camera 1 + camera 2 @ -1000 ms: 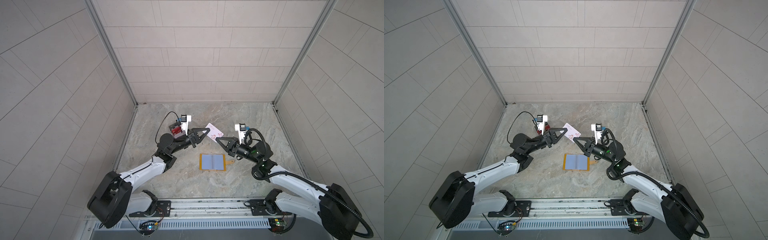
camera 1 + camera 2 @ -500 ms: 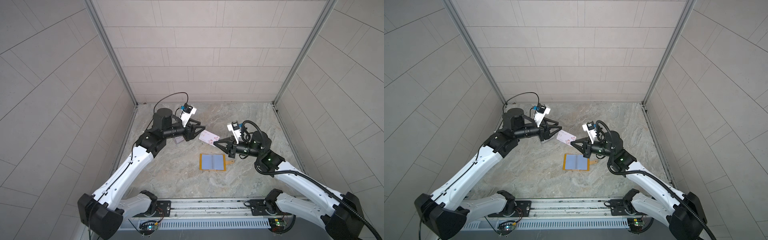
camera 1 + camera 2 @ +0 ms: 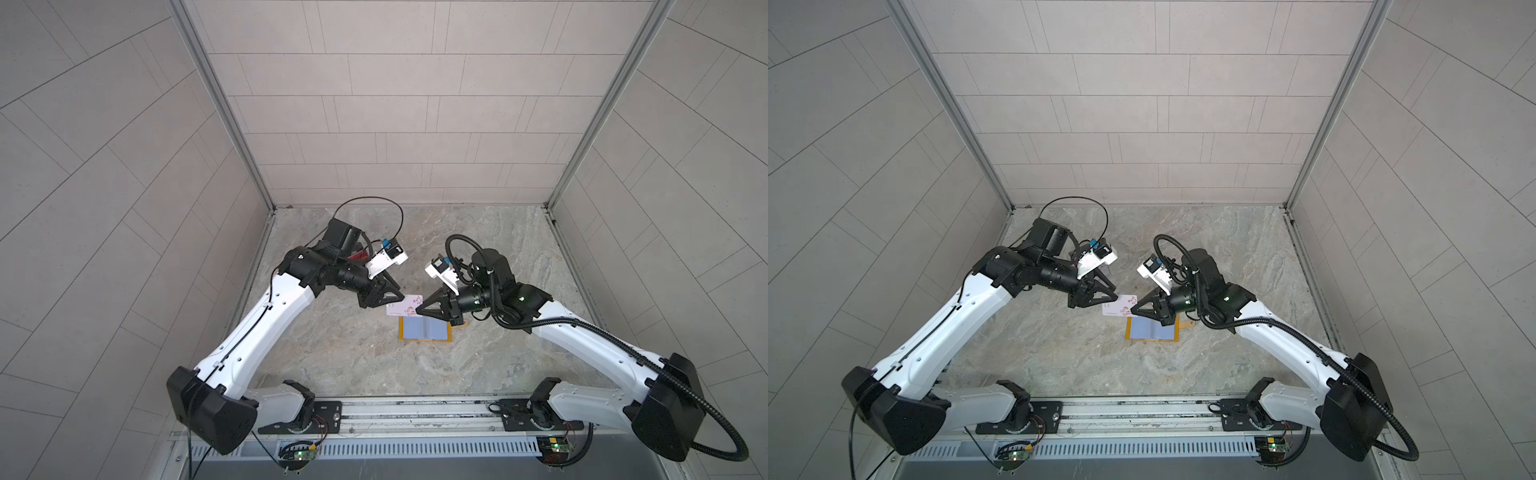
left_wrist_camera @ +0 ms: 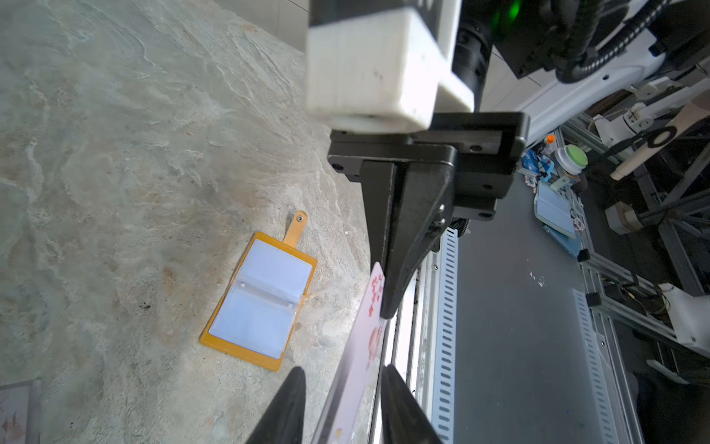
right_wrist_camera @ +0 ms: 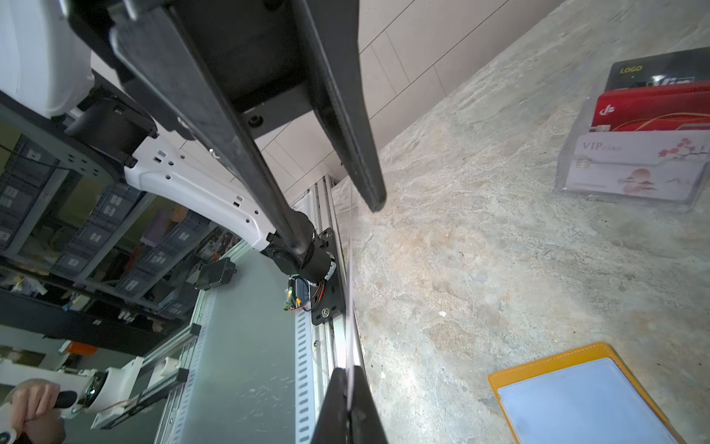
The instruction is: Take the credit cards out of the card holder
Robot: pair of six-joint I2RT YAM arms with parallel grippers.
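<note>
Aloft, right hand (image 3: 419, 311) pinches a pale card (image 3: 402, 306); left hand (image 4: 342, 371) gapes around it.

One card holder (image 4: 246, 351) lies open, two of its clear sleeves (image 4: 278, 269) showing. One pale blossom card (image 3: 404, 309) hangs at eleven o'clock from it; a second pale card (image 5: 630, 169) stands in the one clear acrylic box (image 5: 576, 123), with one red card (image 5: 653, 109) and one black card (image 5: 653, 73).
</note>
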